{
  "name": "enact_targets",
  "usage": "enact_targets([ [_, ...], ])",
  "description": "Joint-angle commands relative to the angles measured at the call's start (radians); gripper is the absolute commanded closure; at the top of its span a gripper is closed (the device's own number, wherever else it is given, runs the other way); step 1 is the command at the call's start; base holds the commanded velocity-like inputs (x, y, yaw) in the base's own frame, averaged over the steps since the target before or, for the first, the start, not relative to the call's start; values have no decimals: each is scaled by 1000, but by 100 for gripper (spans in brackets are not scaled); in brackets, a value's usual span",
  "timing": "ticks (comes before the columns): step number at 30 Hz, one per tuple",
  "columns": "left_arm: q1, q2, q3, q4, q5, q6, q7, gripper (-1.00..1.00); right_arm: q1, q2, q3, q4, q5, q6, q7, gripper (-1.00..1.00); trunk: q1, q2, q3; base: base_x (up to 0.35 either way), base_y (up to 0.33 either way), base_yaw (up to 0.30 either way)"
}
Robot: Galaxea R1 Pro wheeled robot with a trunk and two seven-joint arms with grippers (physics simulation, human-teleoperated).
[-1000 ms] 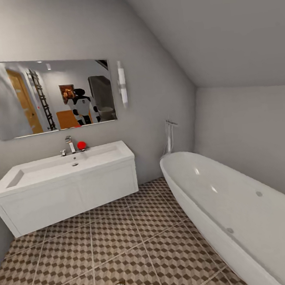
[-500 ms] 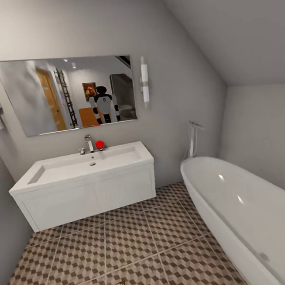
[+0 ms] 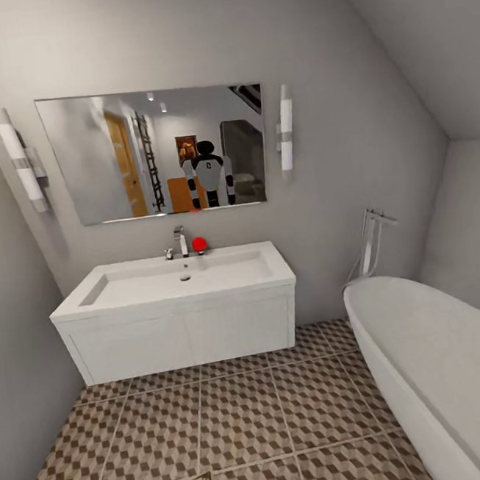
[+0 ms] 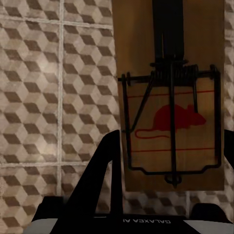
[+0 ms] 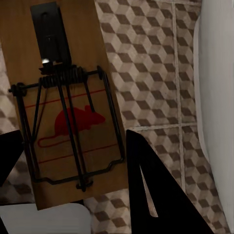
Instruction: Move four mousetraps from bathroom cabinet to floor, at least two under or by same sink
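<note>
Each wrist view has a mousetrap in it, a brown board with black wire and a red mouse print, held above the bathroom floor of cube-patterned tiles. My left gripper is shut on one mousetrap, with a black finger beside the board. My right gripper is shut on another mousetrap, with a finger at its side. The white sink hangs on the far wall, ahead and slightly left in the head view. The cabinet appears only as an orange-brown reflection in the mirror.
A large white bathtub fills the right side, with a floor-standing tap at its head. A faucet and a red ball sit on the sink. Grey walls close in on the left and behind. Open tiles lie before the sink.
The whole head view has shifted: sink and mirror now sit further right and more centred, and the tub is pushed toward the right edge. That is camera motion; nothing itself moved.
</note>
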Motion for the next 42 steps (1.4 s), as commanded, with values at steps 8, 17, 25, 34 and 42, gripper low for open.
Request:
enact_targets([
  [8, -1, 0, -8, 0, 9, 2, 0, 100, -1, 0, 6, 3, -1, -5, -8, 100, 1, -1, -1, 324, 0, 276],
  [17, -1, 0, -8, 0, 9, 2, 0, 100, -1, 0, 6, 3, -1, -5, -8, 100, 1, -1, -1, 273, 0, 171],
  [25, -1, -1, -8, 0, 9, 2, 1, 100, -1, 0, 6, 3, -1, -5, -8, 100, 1, -1, -1, 41, 0, 13],
  [34, -1, -2, -7, 0, 9, 2, 1, 100, -1, 0, 6, 3, -1, -5, -7, 100, 1, -1, -1, 3, 0, 1],
  [42, -1, -2, -6, 0, 9, 2, 3, 100, -1, 0, 6, 3, -1, -5, -7, 100, 1, -1, -1, 0, -20, 0],
])
